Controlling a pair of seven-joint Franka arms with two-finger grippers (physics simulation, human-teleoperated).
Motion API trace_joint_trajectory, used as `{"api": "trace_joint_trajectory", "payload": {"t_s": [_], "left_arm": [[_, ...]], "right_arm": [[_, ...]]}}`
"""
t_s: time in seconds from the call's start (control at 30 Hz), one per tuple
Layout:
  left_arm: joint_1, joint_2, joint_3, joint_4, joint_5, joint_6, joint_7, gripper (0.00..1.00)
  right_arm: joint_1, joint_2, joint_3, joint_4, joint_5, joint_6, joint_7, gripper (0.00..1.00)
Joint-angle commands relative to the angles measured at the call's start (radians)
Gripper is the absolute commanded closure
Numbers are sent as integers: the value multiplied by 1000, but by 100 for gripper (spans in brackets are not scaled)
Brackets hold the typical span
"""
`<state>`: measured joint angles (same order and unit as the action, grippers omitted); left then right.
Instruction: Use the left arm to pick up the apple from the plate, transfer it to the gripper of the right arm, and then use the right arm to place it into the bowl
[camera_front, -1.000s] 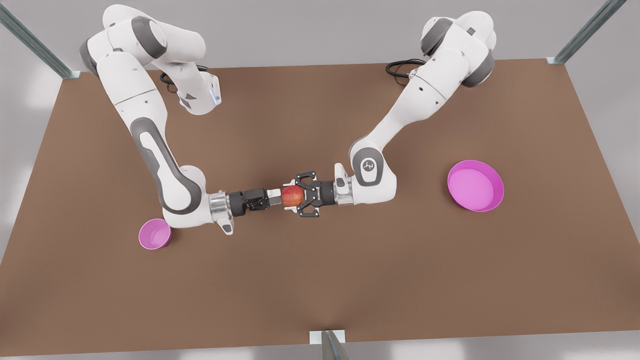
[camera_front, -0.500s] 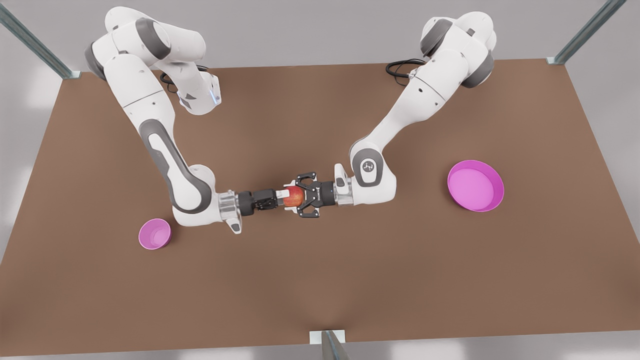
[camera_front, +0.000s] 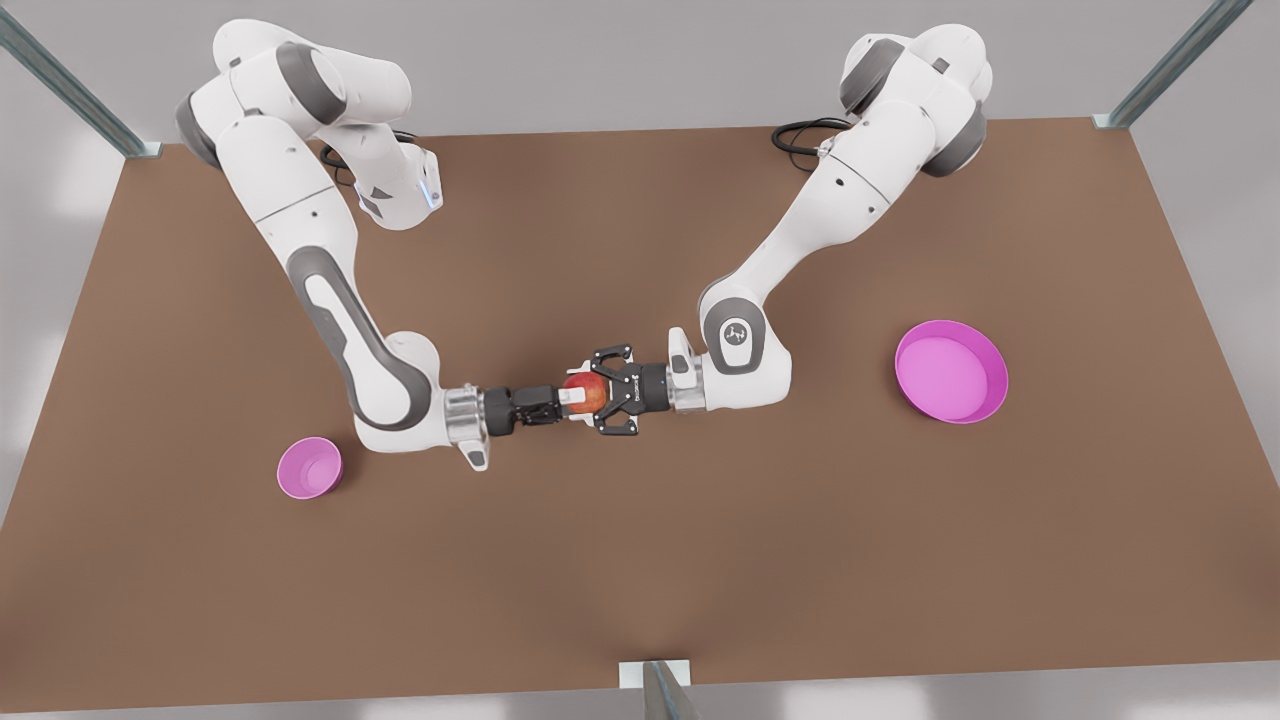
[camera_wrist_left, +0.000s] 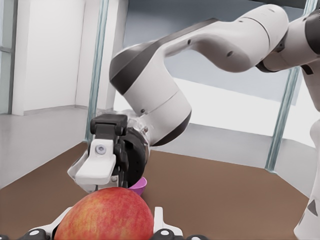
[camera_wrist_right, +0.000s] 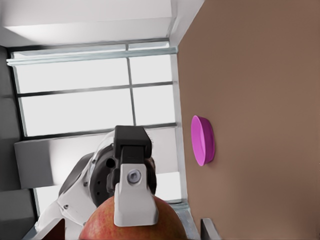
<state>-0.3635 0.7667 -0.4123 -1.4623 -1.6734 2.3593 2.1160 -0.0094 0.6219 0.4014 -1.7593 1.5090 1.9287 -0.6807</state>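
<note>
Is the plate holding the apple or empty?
Empty. The plate shows a bare pink floor; the apple is above the table between the left gripper and right gripper.

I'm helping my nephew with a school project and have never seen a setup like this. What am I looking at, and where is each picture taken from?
These are simulator pictures of two robot arms over a brown table. The front view looks down from above; the other two come from cameras on each arm's wrist. The left claw, on the front view's right, is shut on a red apple held above the table. The right claw has reached the apple from the other side, one white fingertip lying against it; whether it grips yet I cannot tell. A pink plate lies at the front view's right, a small pink bowl at its left.
</note>
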Motion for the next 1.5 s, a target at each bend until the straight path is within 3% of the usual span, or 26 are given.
{"api": "trace_joint_trajectory", "payload": {"t_s": [0.0, 0.4, 0.5, 0.63, 0.77, 0.83, 0.87, 0.9, 1.1, 1.23, 1.3, 1.33, 1.4, 1.47], "left_arm": [[0, -1, 0, 0, 1, -3, 10, 24], [-6, 14, 0, 19, 3, -3, 9, 24], [-6, 16, 0, 19, 3, -3, 9, 24], [-8, 17, 0, 20, 3, -3, 9, 24], [-8, 17, 0, 20, 3, -3, 9, 24], [-8, 17, 0, 20, 3, -3, 7, 20], [-8, 19, 0, 20, 1, -3, 7, 14], [-8, 20, -2, 20, 1, -3, 1, 1], [6, 20, 0, 0, 21, -3, 5, 0], [121, -50, 0, -217, 37, -90, 134, 0], [270, -267, 4, -417, 268, -184, -75, 0], [405, -391, 4, -411, 711, -339, -491, 0], [502, -484, 35, -307, 1055, -552, -721, 0], [505, -486, 118, -72, 1379, -817, -861, 0]], "right_arm": [[3, 5, 0, 0, 0, 13, -50, 0], [0, 1, 13, 0, 2, 1, -63, 2], [5, 1, 14, 0, 2, 4, -63, 9], [6, 1, 14, 1, 2, 9, -63, 25], [8, 1, 14, 3, 2, 10, -63, 28], [8, 1, 14, 6, 2, 9, -63, 28], [8, 1, 14, 6, 2, 9, -63, 28], [5, 1, 14, 6, 0, 4, -63, 28], [0, -2, 14, 6, -3, 3, -62, 28], [0, -19, 14, 4, -3, -8, -57, 28], [-7, -27, 14, 6, -3, -11, -48, 28], [-27, -27, 14, 6, -9, -11, -48, 28], [-73, -25, 13, 6, -64, -62, -34, 28], [-135, -25, 11, 8, -122, -122, -11, 27]]}}
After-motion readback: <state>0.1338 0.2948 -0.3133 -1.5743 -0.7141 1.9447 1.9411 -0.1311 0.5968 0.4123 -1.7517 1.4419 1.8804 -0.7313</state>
